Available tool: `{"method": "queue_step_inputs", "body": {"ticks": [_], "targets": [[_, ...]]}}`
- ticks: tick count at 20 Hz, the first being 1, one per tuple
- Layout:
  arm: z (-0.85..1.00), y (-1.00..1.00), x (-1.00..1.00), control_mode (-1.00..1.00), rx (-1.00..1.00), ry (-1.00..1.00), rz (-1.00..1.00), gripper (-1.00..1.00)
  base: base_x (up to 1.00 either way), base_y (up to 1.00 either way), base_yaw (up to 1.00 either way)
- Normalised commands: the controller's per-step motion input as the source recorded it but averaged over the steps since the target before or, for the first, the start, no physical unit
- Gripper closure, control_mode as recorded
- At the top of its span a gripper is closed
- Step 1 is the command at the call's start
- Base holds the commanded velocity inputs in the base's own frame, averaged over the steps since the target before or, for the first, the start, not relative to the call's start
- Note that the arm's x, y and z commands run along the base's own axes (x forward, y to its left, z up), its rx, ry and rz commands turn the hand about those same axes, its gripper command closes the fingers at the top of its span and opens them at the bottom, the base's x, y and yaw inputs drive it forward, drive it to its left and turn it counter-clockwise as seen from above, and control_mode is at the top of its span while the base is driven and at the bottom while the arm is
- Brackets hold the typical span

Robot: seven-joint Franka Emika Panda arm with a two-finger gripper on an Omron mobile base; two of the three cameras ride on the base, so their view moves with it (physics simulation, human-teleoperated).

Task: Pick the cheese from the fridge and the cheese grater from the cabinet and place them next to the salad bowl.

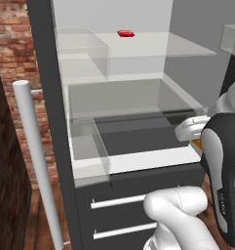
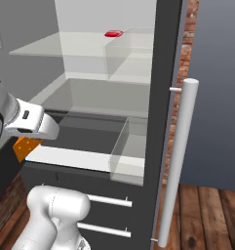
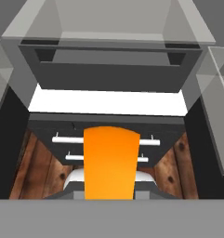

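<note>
**Cheese in the grip, just outside the fridge**

The gripper [image 2: 27, 146] was closed on the cheese [image 3: 109, 162] — the orange wedge sat clamped between the jaws, filling the lower middle of the hand view. In the right base view a corner of it [image 2: 26, 148] showed under the white hand; in the left base view only a sliver [image 1: 197, 144] peeked out beside the arm. The wedge hung in front of the fridge [image 1: 46, 73], at abt the level of the white ledge [image 2: 75, 158] above the grey drawers [image 1: 119, 215], not touching either. Fridge door was open — its long pale handle [image 2: 180, 161] stood off to the side. A flat red item [image 1: 126, 33] lay on the upper glass shelf [image 1: 153, 46], well apart from the hand. Wood floor [image 3: 171, 174] showed below.
</note>
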Motion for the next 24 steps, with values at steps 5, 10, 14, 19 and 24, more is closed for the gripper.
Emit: {"method": "queue_step_inputs", "body": {"ticks": [5,10,14,19,24], "targets": [[0.0,0.0,0.0,1.0,0.0,0.0,0.0,1.0,0.0,0.0,0.0],[0.0,0.0,0.0,1.0,0.0,0.0,0.0,1.0,-0.81,0.0,-0.05],[0.0,0.0,0.0,1.0,0.0,0.0,0.0,1.0,-1.0,0.0,-0.16],[0.0,0.0,0.0,1.0,0.0,0.0,0.0,1.0,-0.66,0.2,-0.51],[0.0,0.0,0.0,1.0,0.0,0.0,0.0,1.0,-0.36,0.29,-0.65]]}}
